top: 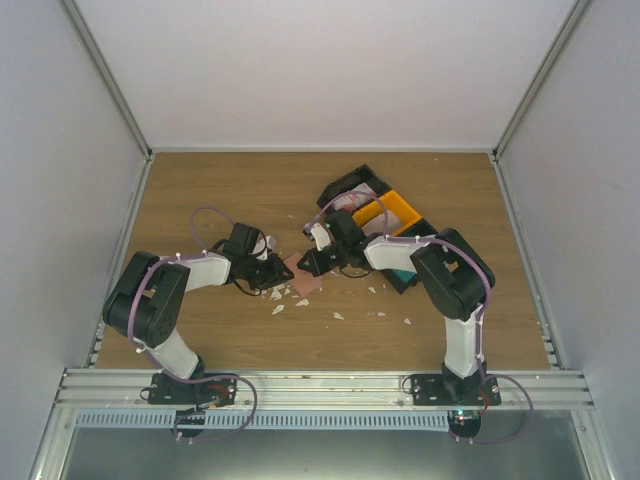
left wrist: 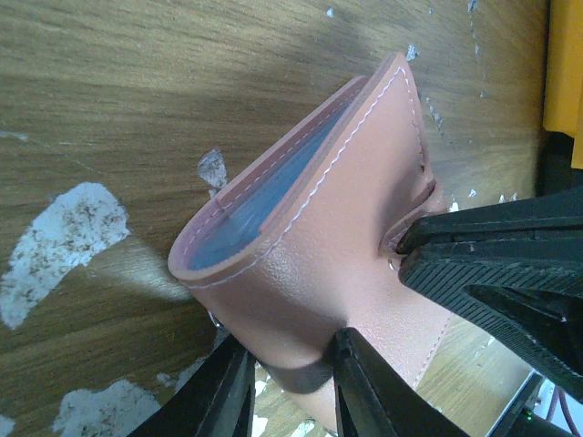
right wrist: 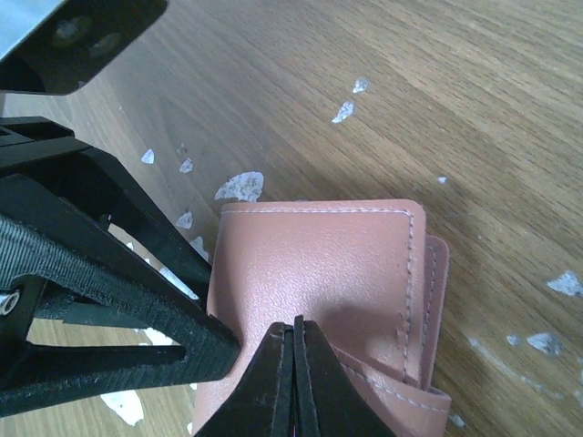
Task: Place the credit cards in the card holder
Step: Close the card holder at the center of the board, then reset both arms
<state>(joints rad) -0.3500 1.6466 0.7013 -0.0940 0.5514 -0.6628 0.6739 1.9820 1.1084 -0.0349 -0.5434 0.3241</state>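
Observation:
The salmon-pink card holder lies mid-table between both grippers. My left gripper is shut on its folded spine, and the holder gapes slightly, showing its blue inside. My right gripper is shut, its tips pinching a fold of the pink cover. In the left wrist view its ribbed finger dents that cover. In the top view the left gripper and right gripper nearly meet. A pale pink patch in the black bin and a teal patch may be credit cards; too small to tell.
A black bin and an orange bin stand at the back right, beside the right arm. Several white torn scraps dot the wooden table in front of the holder. Grey walls close in both sides and the back.

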